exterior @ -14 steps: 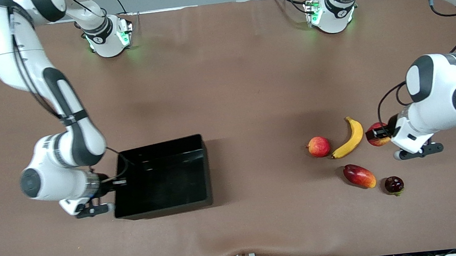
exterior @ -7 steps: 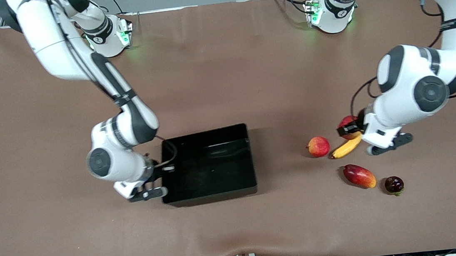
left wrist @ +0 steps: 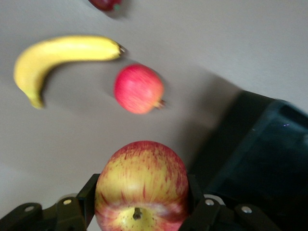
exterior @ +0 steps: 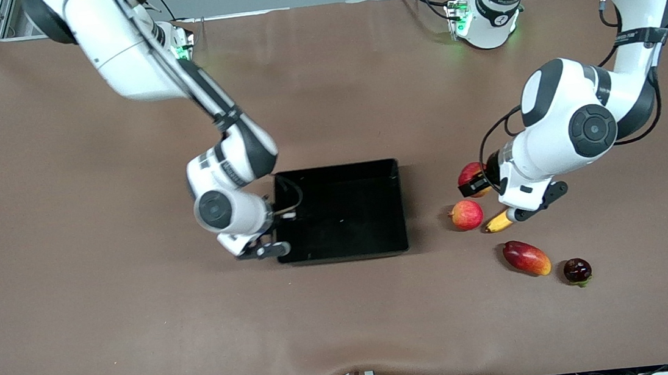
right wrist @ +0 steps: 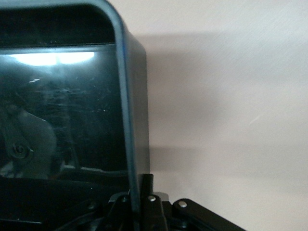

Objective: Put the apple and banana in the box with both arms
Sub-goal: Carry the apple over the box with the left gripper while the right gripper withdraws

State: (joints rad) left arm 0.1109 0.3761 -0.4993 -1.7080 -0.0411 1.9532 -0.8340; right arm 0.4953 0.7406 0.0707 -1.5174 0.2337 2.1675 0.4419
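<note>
Between the two black pads of the left gripper (left wrist: 140,211) sits the apple (left wrist: 142,185), pinched at its sides, red with yellow streaks and its stem dimple turned toward the wrist camera. From the front camera the left gripper (exterior: 476,185) and the apple (exterior: 471,172) hang above the table (exterior: 324,90), just off the box's end that faces the left arm. Below them on the cloth lies a pinkish-red round fruit (exterior: 466,214) with a small nub, and close beside it the banana (exterior: 498,222), of which only the yellow end shows under the left arm's wrist; the left wrist view shows the banana (left wrist: 57,55) whole, curved, lying apart from the pinkish-red round fruit (left wrist: 138,88). Nearer to the front camera rest a red-orange mango (exterior: 526,258) and a small dark fruit (exterior: 577,270), side by side but apart.

At the box's other end, toward the right arm's side, the right gripper (right wrist: 139,199) is pressed together on the wall of the box (right wrist: 126,120), one finger inside and one outside. Seen from the front, the right gripper (exterior: 276,227) meets the box (exterior: 397,206) at its short wall. The black tray appears to lie flat on the table, though its underside cannot be seen, and it holds no fruit.
</note>
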